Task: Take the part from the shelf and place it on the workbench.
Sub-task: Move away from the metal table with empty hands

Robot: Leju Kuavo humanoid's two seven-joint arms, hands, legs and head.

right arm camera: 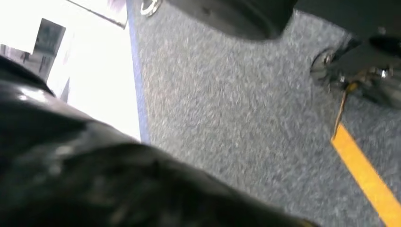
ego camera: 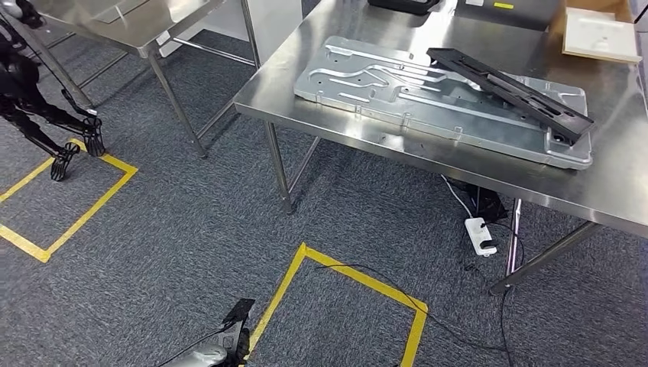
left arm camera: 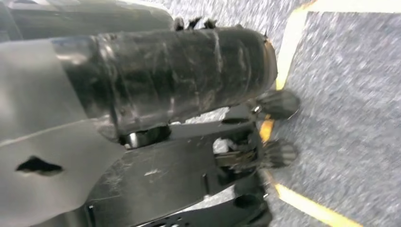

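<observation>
A long black part (ego camera: 512, 92) lies slanted across the right end of a large stamped silver plate (ego camera: 397, 95), which rests flat on the steel workbench (ego camera: 344, 46) ahead of me. My left hand (ego camera: 233, 332) hangs low over the carpet, well short of the bench. In the left wrist view this left hand (left arm camera: 189, 132) shows a tape-wrapped thumb and dark fingertips (left arm camera: 279, 104) held apart with nothing between them. My right hand (right arm camera: 94, 179) is a dark blurred mass above the carpet, and how its fingers lie is hidden.
A second steel table (ego camera: 130, 23) stands at the far left, with another robot's black legs (ego camera: 46, 115) beside it. Yellow tape squares (ego camera: 336, 267) mark the carpet. A power strip (ego camera: 480, 235) and cables lie under the bench. A flat box (ego camera: 600, 34) sits at its back right.
</observation>
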